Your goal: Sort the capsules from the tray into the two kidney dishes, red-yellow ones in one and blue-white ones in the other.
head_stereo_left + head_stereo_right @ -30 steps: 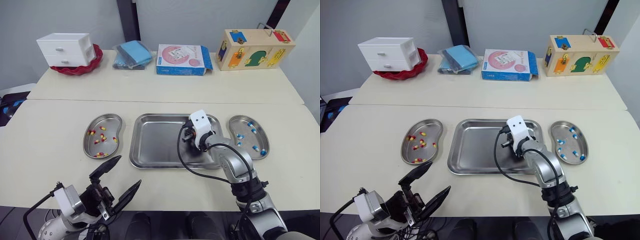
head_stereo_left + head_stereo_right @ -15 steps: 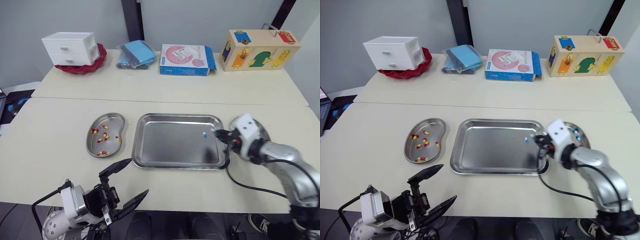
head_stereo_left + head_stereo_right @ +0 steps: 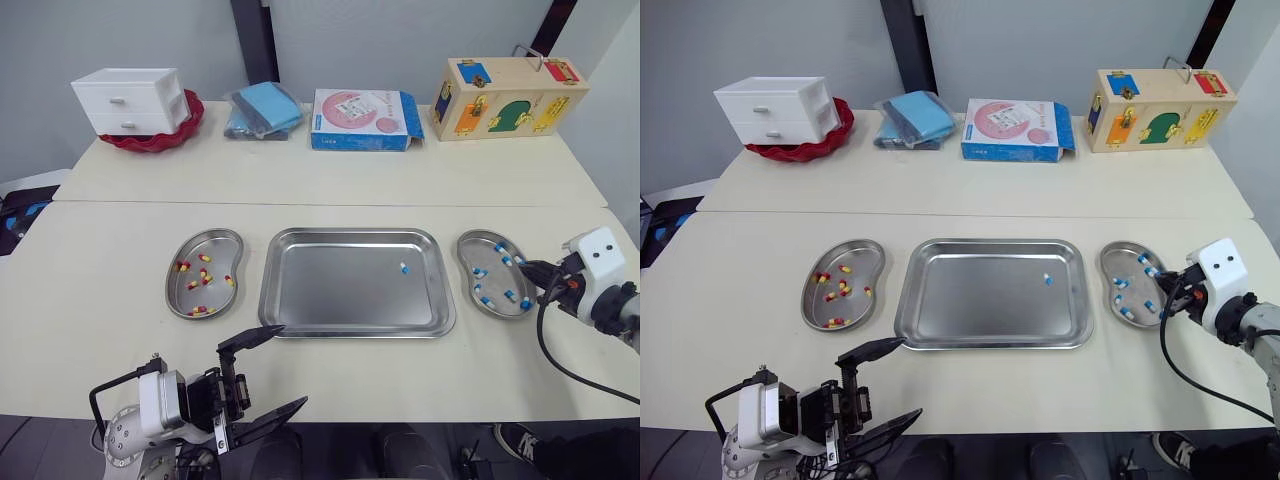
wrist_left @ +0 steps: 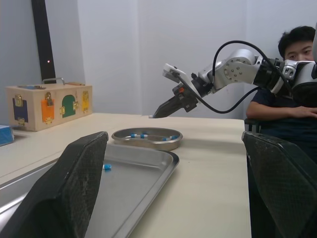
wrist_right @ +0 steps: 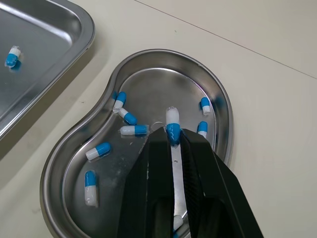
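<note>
The right gripper [image 5: 172, 136] hangs over the right-hand steel kidney dish [image 3: 465, 262], pinched narrow on a blue-white capsule [image 5: 171, 121]; a second blue-white capsule [image 3: 404, 268] lies in the rectangular steel tray [image 3: 330, 300]; the left gripper [image 3: 294, 363] gapes wide at the cream counter's [image 3: 330, 180] front edge.

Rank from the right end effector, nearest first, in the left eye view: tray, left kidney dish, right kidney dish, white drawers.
1. right kidney dish, directly below the right end effector
2. tray, centre
3. left kidney dish, beyond the tray
4. white drawers, far back left
</note>
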